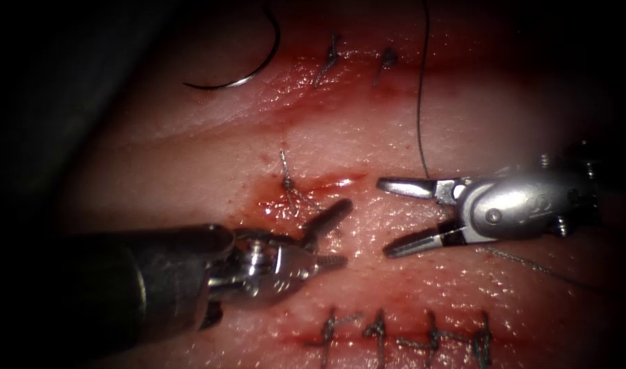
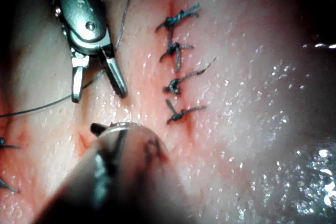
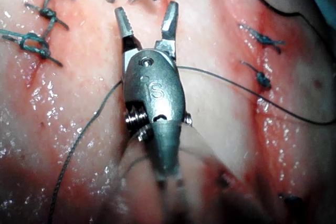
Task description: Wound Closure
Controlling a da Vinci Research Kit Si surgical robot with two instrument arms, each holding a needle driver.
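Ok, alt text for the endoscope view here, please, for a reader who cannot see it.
Two open, empty pincers face each other over the tissue: the left pincer by a knotted stitch at the cut, the right pincer opposite. The curved needle lies free on the tissue at upper left, and thread runs down toward the right pincer.

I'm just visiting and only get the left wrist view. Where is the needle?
Observer: The curved steel needle lies loose on the pink tissue, up beyond both tools in the endoscope view, not in the tissue.
Operator: Does the blurry tool close to me hold anything?
Observer: No, the left arm's silver tool has open jaws, holding nothing.
Operator: And the other?
Observer: The right arm's silver tool, open and empty, faces a dark knotted stitch with a short thread end.
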